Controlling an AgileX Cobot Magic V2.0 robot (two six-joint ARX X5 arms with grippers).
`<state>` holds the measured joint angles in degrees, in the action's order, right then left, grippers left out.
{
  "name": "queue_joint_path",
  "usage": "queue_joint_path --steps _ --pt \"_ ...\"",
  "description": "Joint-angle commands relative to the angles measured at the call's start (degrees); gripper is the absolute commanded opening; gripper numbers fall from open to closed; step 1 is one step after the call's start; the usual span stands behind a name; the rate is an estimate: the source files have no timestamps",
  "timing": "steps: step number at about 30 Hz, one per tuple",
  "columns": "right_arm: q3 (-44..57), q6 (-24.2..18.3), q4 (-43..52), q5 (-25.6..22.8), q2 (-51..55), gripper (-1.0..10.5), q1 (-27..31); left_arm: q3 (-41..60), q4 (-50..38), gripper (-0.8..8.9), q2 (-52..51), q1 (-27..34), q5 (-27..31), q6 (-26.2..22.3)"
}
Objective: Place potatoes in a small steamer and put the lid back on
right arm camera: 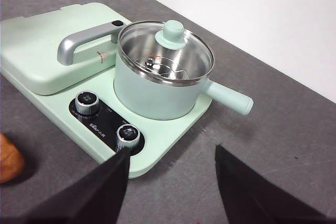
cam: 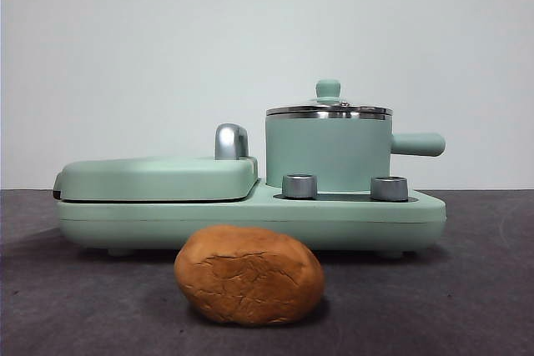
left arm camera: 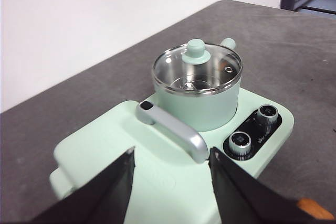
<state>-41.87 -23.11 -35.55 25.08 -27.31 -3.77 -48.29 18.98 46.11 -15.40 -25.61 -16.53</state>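
Inside lidded steamer (right arm camera: 157, 95) — bare rack (right arm camera: 163, 69)

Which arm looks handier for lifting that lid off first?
Probably the right. Its open pincer faces the lid over bare table, while the left pincer hangs above the griddle handle, which lies between it and the pot.

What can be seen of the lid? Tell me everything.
The lid is round clear glass in a shiny steel rim, with a small mint-green knob on top. A tiny metal vent fitting sits in the glass near the rim. It lies flat and closed on the steamer, its rim meeting the pot's steel rim all round. Through the glass a steel rack shows inside. Nothing else touches it; both grippers are off it, and the bread roll lies on the table in front of the appliance.
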Motion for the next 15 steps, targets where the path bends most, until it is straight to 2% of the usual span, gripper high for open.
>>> queue_joint_path --steps 1,8,15 --pt "-1.05 0.22 0.39 -0.11 -0.28 2.6 -0.24 -3.34 -2.56 2.27 5.25 -2.82 1.66 1.18" --pt "-1.05 0.22 0.39 -0.11 -0.28 2.6 -0.24 -11.58 -8.13 2.27 20.48 -9.25 3.61 0.59" --pt "-1.05 0.42 0.39 -0.11 -0.28 2.6 -0.24 -23.41 -8.76 2.27 36.15 -12.72 3.61 0.52"
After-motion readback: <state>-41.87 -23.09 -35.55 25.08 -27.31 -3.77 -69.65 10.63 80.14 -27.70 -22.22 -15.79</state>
